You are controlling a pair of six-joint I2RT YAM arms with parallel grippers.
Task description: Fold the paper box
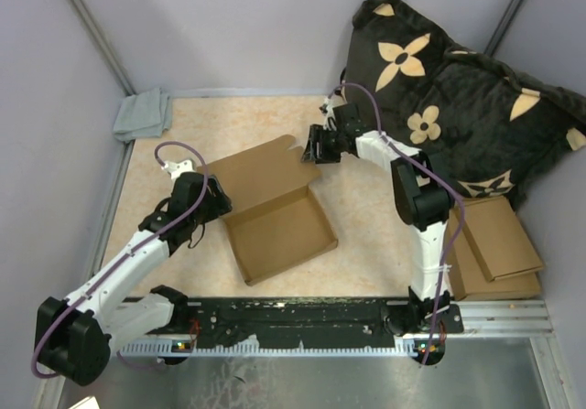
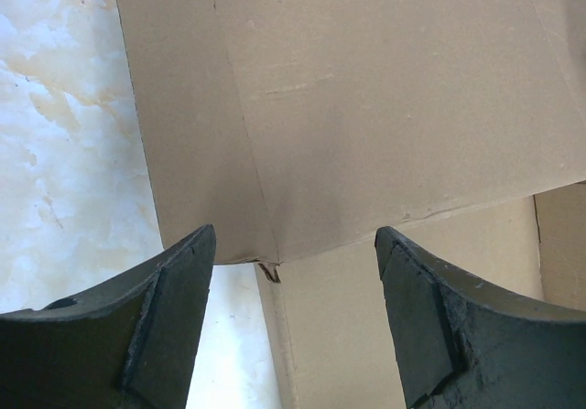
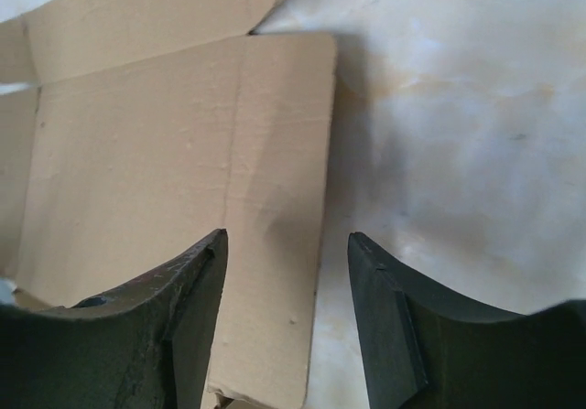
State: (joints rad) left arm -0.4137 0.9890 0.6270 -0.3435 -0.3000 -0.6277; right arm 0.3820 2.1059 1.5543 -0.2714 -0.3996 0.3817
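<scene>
Paper box [image 1: 275,212] sits mid-tabletop [image 1: 366,226], between both arms. Tray portion with raised walls lies nearer arm bases; lid panel lies open on far side. Left hand [image 1: 212,199] at box's left edge: fingers spread wide, gripping nothing, lid panel and fold line below them. Right hand [image 1: 316,146] at lid's far right corner: fingers parted, straddling flap edge, contact not determinable. Grey cloth [image 1: 142,114] in far left corner. Flower-patterned cushion [image 1: 458,89] far right. Pile of cardboard pieces [image 1: 494,249] beside right arm.
</scene>
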